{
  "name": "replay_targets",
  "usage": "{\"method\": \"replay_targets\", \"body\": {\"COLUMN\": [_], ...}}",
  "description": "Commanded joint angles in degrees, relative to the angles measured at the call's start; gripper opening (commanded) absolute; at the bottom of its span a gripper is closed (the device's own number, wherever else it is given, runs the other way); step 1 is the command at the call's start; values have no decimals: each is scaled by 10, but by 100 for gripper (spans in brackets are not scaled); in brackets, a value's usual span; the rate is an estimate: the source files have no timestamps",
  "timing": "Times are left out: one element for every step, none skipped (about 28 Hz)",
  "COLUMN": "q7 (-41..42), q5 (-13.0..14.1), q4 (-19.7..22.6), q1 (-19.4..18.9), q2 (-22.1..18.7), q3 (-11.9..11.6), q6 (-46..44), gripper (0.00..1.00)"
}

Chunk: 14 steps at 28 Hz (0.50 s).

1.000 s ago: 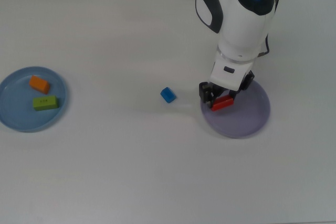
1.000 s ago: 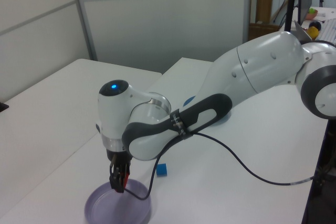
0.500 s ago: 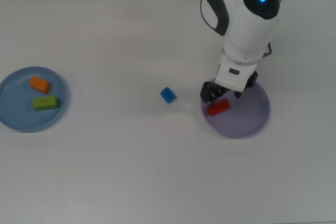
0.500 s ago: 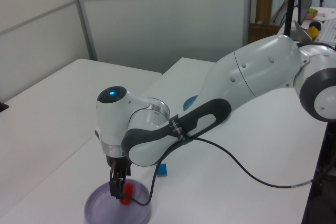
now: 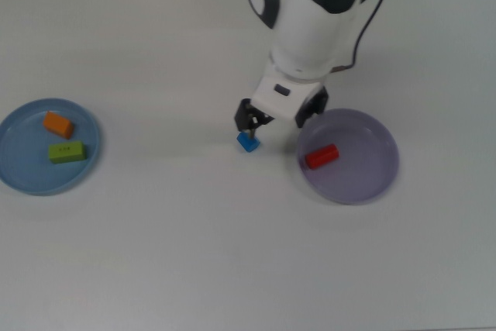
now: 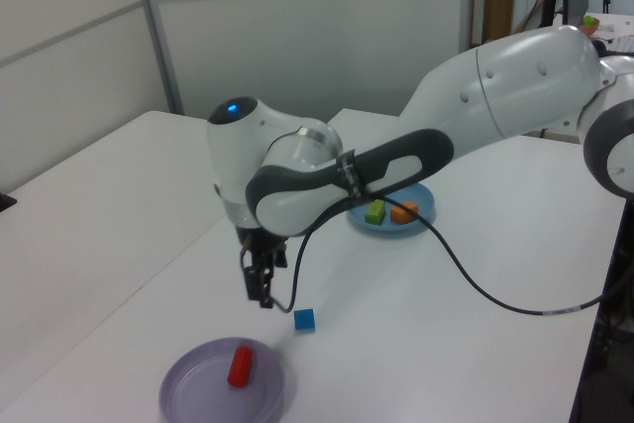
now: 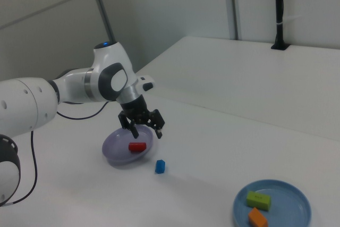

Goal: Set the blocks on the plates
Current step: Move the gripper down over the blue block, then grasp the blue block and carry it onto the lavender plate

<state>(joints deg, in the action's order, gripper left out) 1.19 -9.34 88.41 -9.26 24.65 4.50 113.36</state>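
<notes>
Just below your two-finger gripper (image 7: 144, 126), fingers spread wide and empty, sits the small blue cube (image 7: 159, 166) on the white table (image 7: 212, 147). To the top view's right of the claw, the red cylinder-like block (image 5: 321, 156) lies in the pale lavender round plate (image 5: 372, 180).

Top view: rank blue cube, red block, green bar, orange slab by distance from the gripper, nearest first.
1. Blue cube, right under the gripper.
2. Red block, on the lavender plate at the top view's right.
3. Green bar, on the blue plate at far left.
4. Orange slab, same plate, slightly farther; close to the bar.
</notes>
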Motion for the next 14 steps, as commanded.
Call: {"method": "replay_targets", "body": {"q7": [78, 87, 96, 106, 115, 136, 145, 152, 159, 164, 168, 176, 178, 180], "q5": [-4, -4, -5, -4, -4, -4, -4, -4, -4, -4, -4, -4, -4, -4], "q4": [54, 57, 61, 63, 65, 66, 67, 71, 77, 82, 86, 95, 98, 99], "q1": [26, 31, 38, 44, 49, 53, 55, 56, 57, 57, 57, 57, 56, 55], "q2": [-26, -26, -26, -26, -26, -23, -22, -21, -21, -21, -21, -21, -21, -20], "q3": [0, 1, 2, 3, 4, 5, 4, 4, 4, 4, 4, 4, 4, 5], "q6": [-2, 0, 1, 2, 4, 5, 5, 6, 8, 13, 19, 26, 27, 29], "gripper": [100, 100, 100, 100, 100, 100, 100, 100, 100, 100, 100, 100, 100, 100]}}
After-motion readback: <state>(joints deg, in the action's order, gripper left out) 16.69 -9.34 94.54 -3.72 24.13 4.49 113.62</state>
